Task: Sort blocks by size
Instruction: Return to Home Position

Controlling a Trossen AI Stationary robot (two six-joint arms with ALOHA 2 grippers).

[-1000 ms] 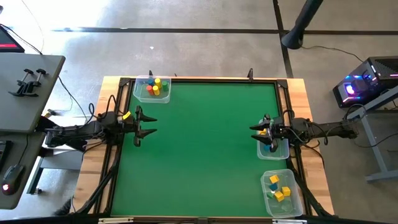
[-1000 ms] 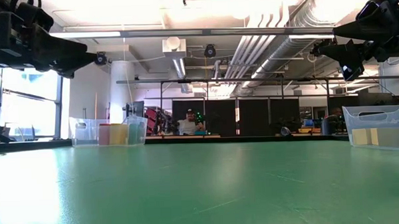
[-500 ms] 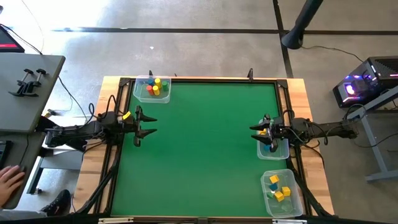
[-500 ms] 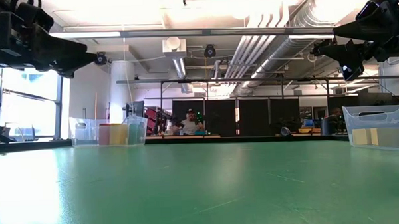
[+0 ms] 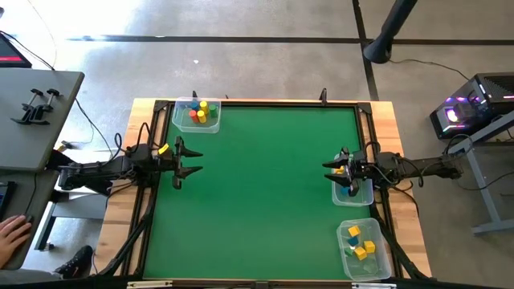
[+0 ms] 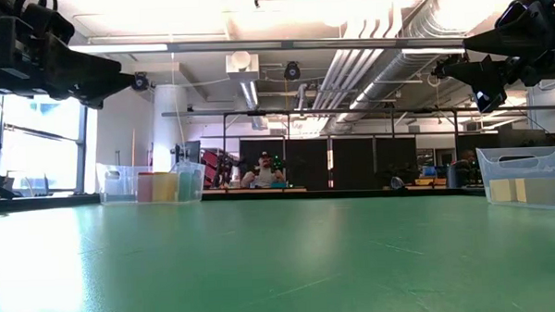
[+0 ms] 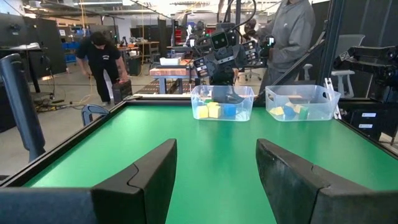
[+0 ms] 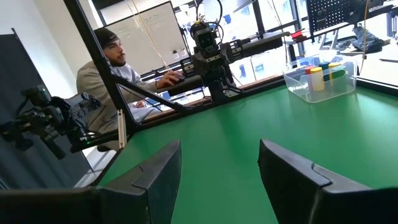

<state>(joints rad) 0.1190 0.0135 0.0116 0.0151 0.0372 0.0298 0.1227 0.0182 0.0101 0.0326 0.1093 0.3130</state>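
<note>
The blocks lie in three clear tubs on the green mat. One tub [image 5: 195,114] at the far left corner holds red, yellow and green blocks [image 8: 318,73]. A second tub [image 5: 358,193] at the right edge holds yellow and blue blocks [image 7: 214,111], partly hidden under my right arm. A third tub [image 5: 365,249] at the near right holds yellow and blue blocks [image 5: 360,243]. My left gripper [image 5: 195,161] hovers open at the left edge, pointing level toward the right. My right gripper [image 5: 328,172] hovers open at the right edge, facing it. Both are empty.
A black frame [image 5: 265,102] borders the green mat [image 5: 265,193], whose wide middle lies between the two grippers. A person's hand [image 5: 10,237] shows off the table's near left. People [image 8: 112,62] are in the room beyond the table.
</note>
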